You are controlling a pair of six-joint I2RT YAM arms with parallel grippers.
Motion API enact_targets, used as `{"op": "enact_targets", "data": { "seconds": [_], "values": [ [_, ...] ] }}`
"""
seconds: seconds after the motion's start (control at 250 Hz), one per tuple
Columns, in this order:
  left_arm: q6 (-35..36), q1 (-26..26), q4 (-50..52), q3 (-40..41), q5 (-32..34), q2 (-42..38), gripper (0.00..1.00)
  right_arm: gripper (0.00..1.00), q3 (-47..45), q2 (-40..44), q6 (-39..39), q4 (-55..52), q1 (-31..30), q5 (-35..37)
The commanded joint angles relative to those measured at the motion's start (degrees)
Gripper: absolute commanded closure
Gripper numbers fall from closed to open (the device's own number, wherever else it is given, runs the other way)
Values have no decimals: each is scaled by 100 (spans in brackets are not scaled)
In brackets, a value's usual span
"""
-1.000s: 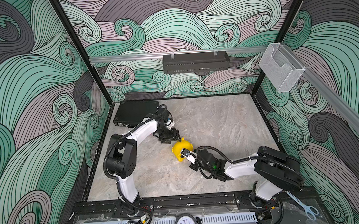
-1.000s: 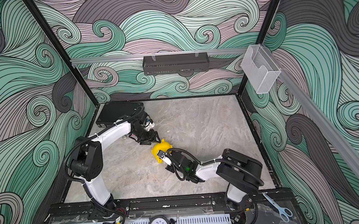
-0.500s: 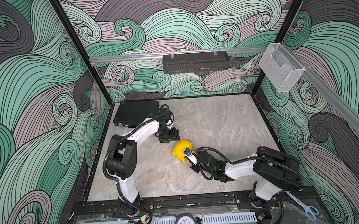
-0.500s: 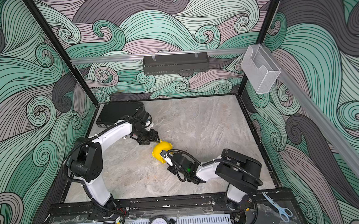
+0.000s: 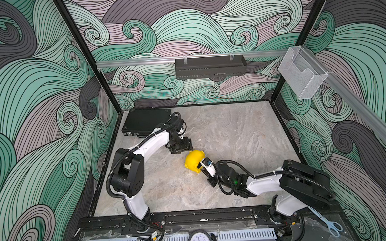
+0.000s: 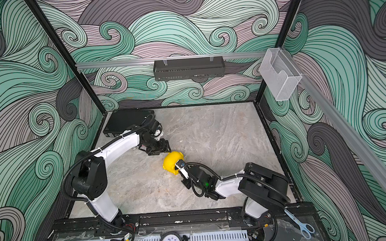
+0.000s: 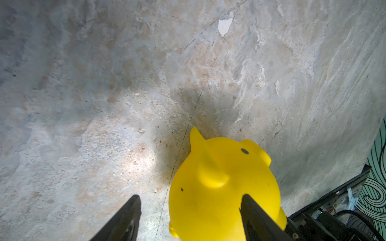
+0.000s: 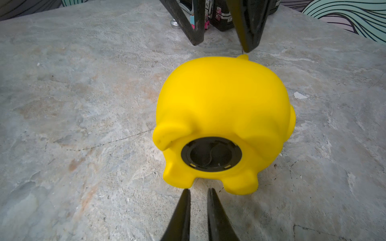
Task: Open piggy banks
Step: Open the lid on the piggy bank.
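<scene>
Yellow glossy plastic piggy bank [image 5: 194, 160] lies tipped on its side near the middle of my grey marbled tabletop [image 5: 234, 127], its belly with the round black plug [image 8: 211, 154] turned toward my right gripper [image 8: 198, 193]. I see that gripper's jaws only slightly parted, just short of the pig's feet and holding nothing. My left gripper [image 7: 190, 200] is at the pig's other side with jaws spread apart, one finger against the body, not clamped. Behind my left arm I see a flat black case [image 5: 146, 122] in the far corner.
</scene>
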State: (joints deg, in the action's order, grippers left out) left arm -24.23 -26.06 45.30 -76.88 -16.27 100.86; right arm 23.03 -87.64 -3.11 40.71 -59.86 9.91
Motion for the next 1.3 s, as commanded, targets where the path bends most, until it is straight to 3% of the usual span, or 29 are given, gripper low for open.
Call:
{"op": "enact_targets", "data": {
  "seconds": [0.0, 0.531, 1.295],
  "values": [
    [-87, -36, 14, -37, 124, -259, 25, 82, 48, 240, -155, -13, 41, 142],
    [-374, -379, -176, 56, 305, -451, 22, 80, 314, 140, -266, -190, 387, -380],
    [-689, -650, -614, 603, 486, -426, 25, 79, 719, -395, -116, -270, 404, -247]
  ]
}}
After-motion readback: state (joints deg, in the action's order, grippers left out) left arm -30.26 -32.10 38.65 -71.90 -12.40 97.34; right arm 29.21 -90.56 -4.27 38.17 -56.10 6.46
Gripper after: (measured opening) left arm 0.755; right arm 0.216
